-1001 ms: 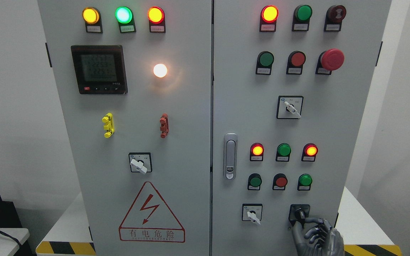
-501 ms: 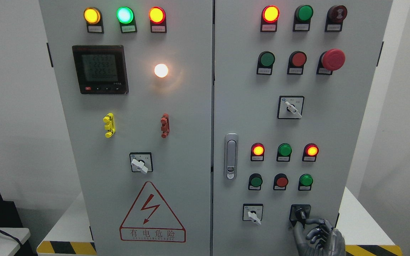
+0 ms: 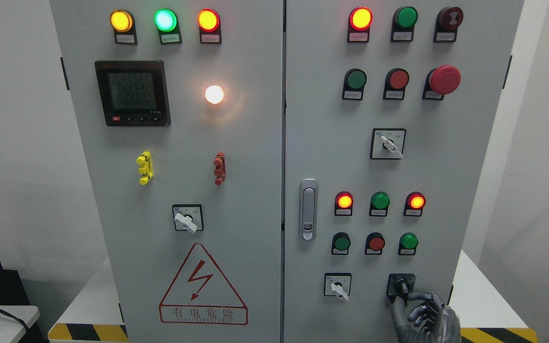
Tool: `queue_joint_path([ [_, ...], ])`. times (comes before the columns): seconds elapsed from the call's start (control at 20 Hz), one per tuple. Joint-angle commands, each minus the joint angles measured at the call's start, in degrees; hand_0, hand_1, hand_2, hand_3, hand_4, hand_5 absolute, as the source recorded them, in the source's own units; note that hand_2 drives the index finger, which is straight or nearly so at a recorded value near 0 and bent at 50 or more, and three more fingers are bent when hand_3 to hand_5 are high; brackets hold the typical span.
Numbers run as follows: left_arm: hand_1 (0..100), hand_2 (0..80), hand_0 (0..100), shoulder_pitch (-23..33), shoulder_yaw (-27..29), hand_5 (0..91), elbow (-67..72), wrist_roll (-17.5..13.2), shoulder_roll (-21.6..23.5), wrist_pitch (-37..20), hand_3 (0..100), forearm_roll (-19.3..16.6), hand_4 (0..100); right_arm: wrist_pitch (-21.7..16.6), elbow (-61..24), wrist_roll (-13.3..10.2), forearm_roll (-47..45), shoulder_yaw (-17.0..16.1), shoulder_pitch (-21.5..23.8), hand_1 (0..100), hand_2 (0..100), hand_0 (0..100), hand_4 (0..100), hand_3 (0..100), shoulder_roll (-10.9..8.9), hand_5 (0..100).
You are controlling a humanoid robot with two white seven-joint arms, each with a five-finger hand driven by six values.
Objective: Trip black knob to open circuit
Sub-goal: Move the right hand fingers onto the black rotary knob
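The black knob (image 3: pixel 400 286) sits in a black square plate at the lower right of the right cabinet door (image 3: pixel 427 157), with its lever pointing down and slightly right. My right hand (image 3: pixel 402 301), dark grey, rises from the bottom edge just below it. Its thumb and index fingertip close on the lever's lower end, and the other fingers (image 3: pixel 422 317) are curled beneath. My left arm does not show.
A white rotary switch (image 3: pixel 337 287) is just left of the knob. Red and green push buttons (image 3: pixel 375 243) and lit indicator lamps (image 3: pixel 416 201) sit above. A silver door latch (image 3: pixel 308 209) is on the seam side. Yellow-black hazard tape (image 3: pixel 498 335) marks the base.
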Motion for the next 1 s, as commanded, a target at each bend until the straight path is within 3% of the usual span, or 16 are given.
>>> queue_joint_path([
  [0.0,39,0.0,12,-0.44,0.0,0.0,0.0,0.02,0.02,0.03,0,-1.85,0,-0.02,-0.03,0.26,0.0,-0.98,-0.02,81,55,50,94,90,0.02,98],
  [0.95,39,0.0,12,-0.44,0.0,0.0,0.0,0.02,0.02,0.03,0,-1.84,0,-0.11,0.14,0.26,-0.7,-0.89,-0.02,81,59,51,96,93,0.02,98],
])
